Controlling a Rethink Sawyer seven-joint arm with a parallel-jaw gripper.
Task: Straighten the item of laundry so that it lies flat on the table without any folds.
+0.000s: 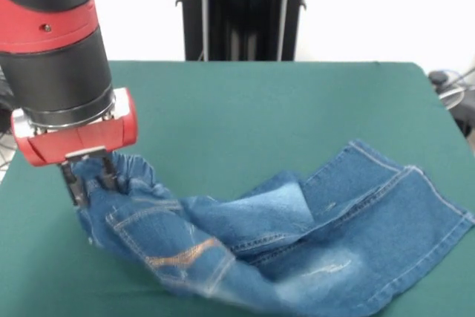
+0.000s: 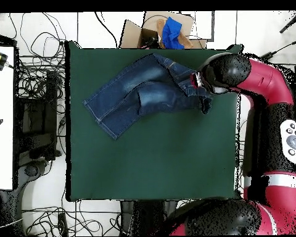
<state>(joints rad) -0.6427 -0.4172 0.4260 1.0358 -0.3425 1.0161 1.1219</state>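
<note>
On green table (image 1: pixel 245 102), rumpled jeans (image 1: pixel 297 250)

jeans (image 1: pixel 297 250): blue denim, rumpled, one flap folded over | table (image 1: pixel 245 116): green, jeans near one edge

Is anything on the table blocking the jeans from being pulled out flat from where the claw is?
Nothing visible does. The claw is at the waistband end of the jeans, with nothing between them. The green table around the jeans shows only bare cloth; the box with blue fabric sits off the table's edge.
</note>
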